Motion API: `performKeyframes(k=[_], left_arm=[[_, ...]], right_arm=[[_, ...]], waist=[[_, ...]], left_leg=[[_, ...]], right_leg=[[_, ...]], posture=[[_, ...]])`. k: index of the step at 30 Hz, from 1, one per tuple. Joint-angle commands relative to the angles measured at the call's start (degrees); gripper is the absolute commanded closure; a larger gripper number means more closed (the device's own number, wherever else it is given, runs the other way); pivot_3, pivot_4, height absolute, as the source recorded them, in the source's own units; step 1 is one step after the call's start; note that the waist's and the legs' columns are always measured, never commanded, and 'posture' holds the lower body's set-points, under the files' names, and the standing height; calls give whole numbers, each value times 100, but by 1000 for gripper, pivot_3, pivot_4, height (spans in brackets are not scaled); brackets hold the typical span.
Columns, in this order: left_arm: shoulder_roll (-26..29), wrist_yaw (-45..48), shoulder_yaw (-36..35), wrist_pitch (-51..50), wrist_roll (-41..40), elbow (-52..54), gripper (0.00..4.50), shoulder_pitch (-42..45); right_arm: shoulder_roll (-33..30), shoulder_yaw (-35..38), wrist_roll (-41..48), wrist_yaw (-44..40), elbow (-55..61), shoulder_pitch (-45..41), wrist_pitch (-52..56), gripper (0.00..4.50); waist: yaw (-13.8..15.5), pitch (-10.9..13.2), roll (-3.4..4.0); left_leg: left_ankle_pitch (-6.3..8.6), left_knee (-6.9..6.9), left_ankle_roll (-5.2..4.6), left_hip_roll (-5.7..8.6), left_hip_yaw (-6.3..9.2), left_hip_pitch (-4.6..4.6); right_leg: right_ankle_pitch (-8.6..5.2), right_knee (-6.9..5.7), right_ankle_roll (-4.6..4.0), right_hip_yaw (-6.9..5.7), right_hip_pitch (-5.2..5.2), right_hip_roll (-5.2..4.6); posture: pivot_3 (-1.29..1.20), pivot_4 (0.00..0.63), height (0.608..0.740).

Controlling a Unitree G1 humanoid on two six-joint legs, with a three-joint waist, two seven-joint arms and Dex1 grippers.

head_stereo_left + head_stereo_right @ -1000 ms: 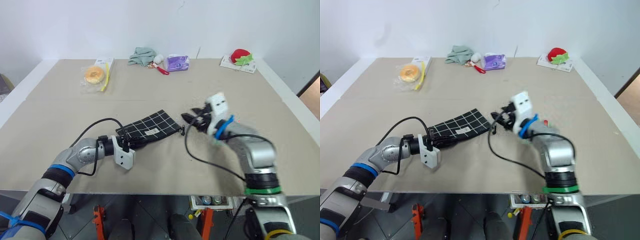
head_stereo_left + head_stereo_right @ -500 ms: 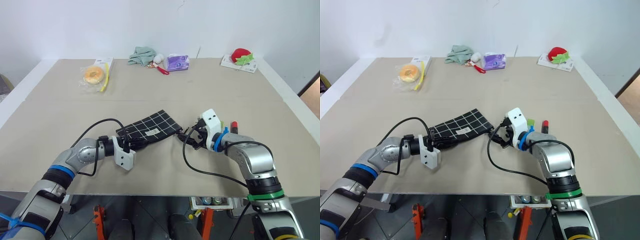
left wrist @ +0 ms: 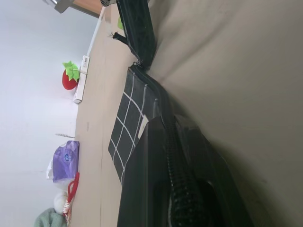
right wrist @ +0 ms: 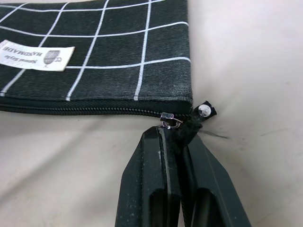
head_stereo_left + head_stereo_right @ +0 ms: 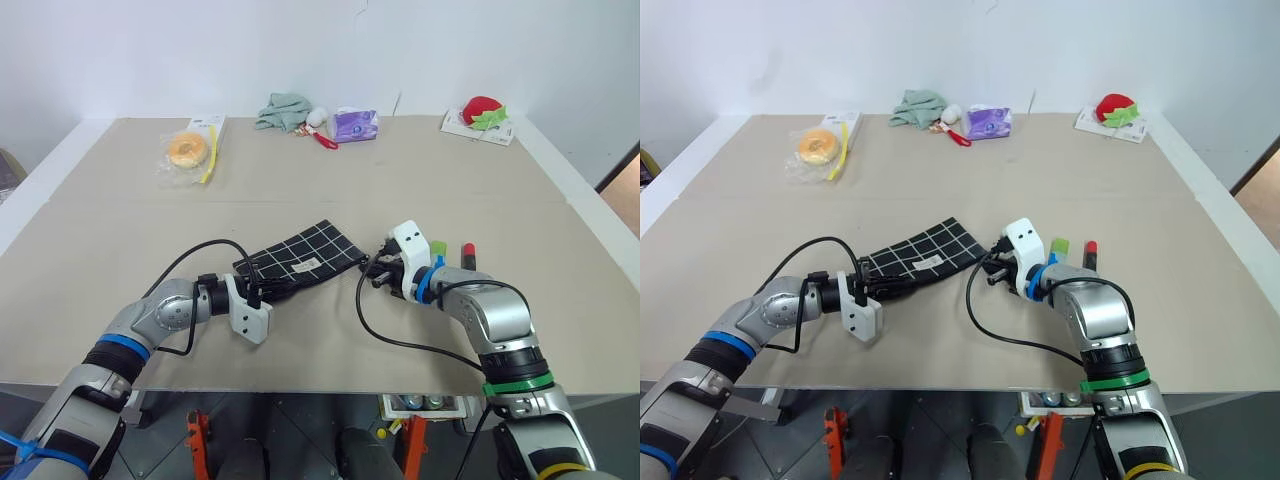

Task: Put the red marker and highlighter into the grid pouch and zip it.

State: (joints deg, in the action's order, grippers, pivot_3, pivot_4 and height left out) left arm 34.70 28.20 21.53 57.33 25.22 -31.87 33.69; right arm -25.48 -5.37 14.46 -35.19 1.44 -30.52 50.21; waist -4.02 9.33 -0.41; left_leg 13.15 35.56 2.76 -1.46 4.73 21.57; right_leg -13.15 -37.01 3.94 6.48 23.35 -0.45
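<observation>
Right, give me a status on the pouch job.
Done: nothing is packed yet. The red marker and highlighter lie outside the grid pouch, whose zipper looks closed. In hand: the left gripper clamps one end of the pouch, and the right gripper is shut on the zipper pull. Left: unzip, load both pens, zip shut.

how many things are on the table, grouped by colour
black: 1, grid pouch
green: 2, highlighter, cloth
red: 3, red marker, strawberry toy, small red-handled item
purple: 1, packet
orange: 1, bagged donut
total: 8
</observation>
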Motion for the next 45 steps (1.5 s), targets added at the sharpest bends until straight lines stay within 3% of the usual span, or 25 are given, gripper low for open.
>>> performKeyframes(k=[1, 6, 15, 21, 31, 34, 40, 45], left_arm=[[-144, 129, 264, -64, 67, -87, 4500, -184], [-209, 120, 248, -96, 12, -97, 4500, -159], [-293, 201, 210, -177, -214, -14, 4500, -199], [-387, 440, 138, -301, -584, 183, 4500, -259], [-517, 515, 44, -384, -696, 202, 4500, -223], [-500, 539, 28, -371, -694, 193, 4500, -238], [-409, 560, -8, -360, -692, 172, 4500, -289], [-340, 585, -28, -382, -710, 165, 4500, -357]], right_arm=[[-73, -398, 334, -479, 850, 188, 187, 4416], [13, -852, 498, -610, 1542, 349, 428, 4416], [236, -1231, 202, -277, 1481, 274, 335, 4416], [267, -1224, -361, 177, 804, -5, 138, 4416], [677, -1634, -43, -140, 1385, -109, 263, 4416], [716, -1605, 11, -164, 1472, -107, 359, 4416], [195, -1491, -251, -191, 1255, 70, 117, 4416], [111, -788, 120, -255, 1438, 170, -122, 4416]], waist=[[-2, 0, 0], [0, 0, -1], [2, 1, -3], [3, 2, -7], [-16, 5, -12], [-19, 9, -16], [-14, 12, -21], [-13, 16, -29]], left_leg=[[2, -1, -1, 0, 1, 0], [3, 0, 0, 0, 3, 0], [3, 5, 1, 3, 6, 3], [3, 7, 2, 2, 6, 3], [3, 2, 2, 0, 9, 4], [3, 1, 2, -1, 9, 5], [3, 1, 3, -1, 10, 9], [4, 1, 4, -1, 11, 11]], right_leg=[[-3, 0, -1, -1, 0, 0], [-5, 0, -1, -2, -1, 0], [-5, 0, -1, -1, -3, 1], [-4, 0, -1, -1, -3, 0], [-6, -1, -3, -1, 1, 5], [-6, -1, -3, -1, 3, 7], [-8, 0, -5, -2, 4, 5], [-11, 0, -4, -3, 5, 5]], posture=[[0, 150, 739], [0, 150, 739], [0, 150, 739], [0, 150, 739], [0, 150, 739], [0, 150, 739], [0, 150, 739], [0, 150, 739]])
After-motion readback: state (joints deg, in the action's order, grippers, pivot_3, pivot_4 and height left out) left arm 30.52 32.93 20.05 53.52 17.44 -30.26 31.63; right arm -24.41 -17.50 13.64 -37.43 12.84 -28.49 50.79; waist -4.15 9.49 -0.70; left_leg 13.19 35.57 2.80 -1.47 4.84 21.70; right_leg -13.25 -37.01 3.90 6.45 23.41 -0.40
